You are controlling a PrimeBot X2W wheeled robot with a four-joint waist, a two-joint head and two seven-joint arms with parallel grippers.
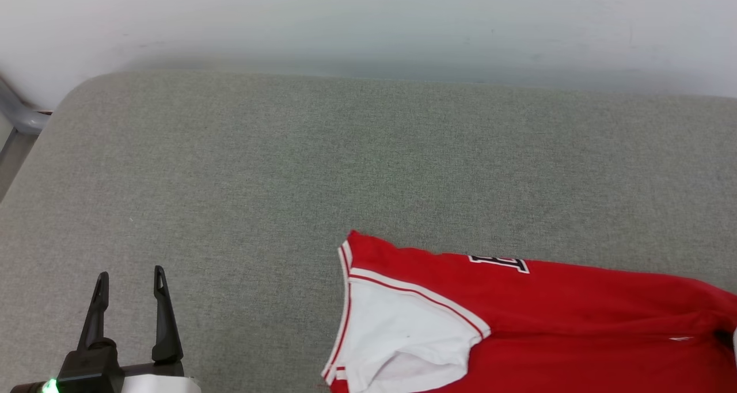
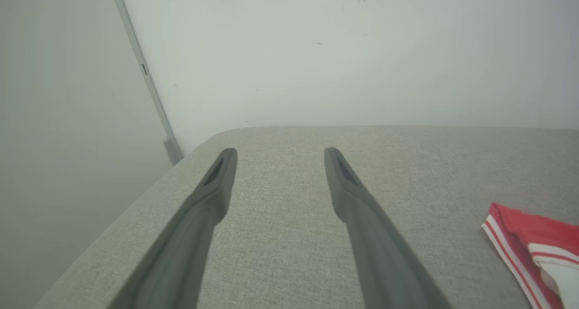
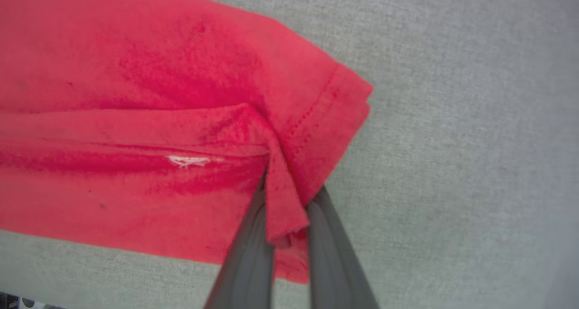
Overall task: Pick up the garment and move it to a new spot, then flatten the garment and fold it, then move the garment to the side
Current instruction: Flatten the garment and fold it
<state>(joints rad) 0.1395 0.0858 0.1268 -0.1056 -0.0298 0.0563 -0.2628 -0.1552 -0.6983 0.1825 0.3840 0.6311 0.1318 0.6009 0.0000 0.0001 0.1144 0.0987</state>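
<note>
Head view: the garment (image 1: 547, 318) lies on the grey padded surface (image 1: 288, 168), lower right of frame, running off the bottom and right edges. Red body, mostly flat w/ a long crease across it. White sleeve (image 1: 403, 335) w/ red-and-white striped trim points toward the surface's left side. A sliver of black, white-outlined print (image 1: 500, 262) peeks out at the far edge of the red cloth (too little shows to read it). Pale wall (image 1: 368, 19) behind the surface; grey metal rail (image 1: 20, 114) at far left.

Left gripper (image 1: 131, 273): lower left, fingers spread wide, nothing between them. It sits over bare grey fabric, well apart from the garment. Left wrist view has the same fingers (image 2: 217, 182) parted above the surface near its rounded corner, garment's striped sleeve end at the frame's right edge.

Right gripper (image 3: 291, 196): right wrist view, clamped on the garment. A raised fold of red cloth is pinched between the two dark fingers, just beside the stitched hem (image 3: 325, 114) at the garment's corner. Cloth bunches into creases toward the pinch; a small white thread mark sits on the fold line. Rest of the red fabric lies on the grey surface.
</note>
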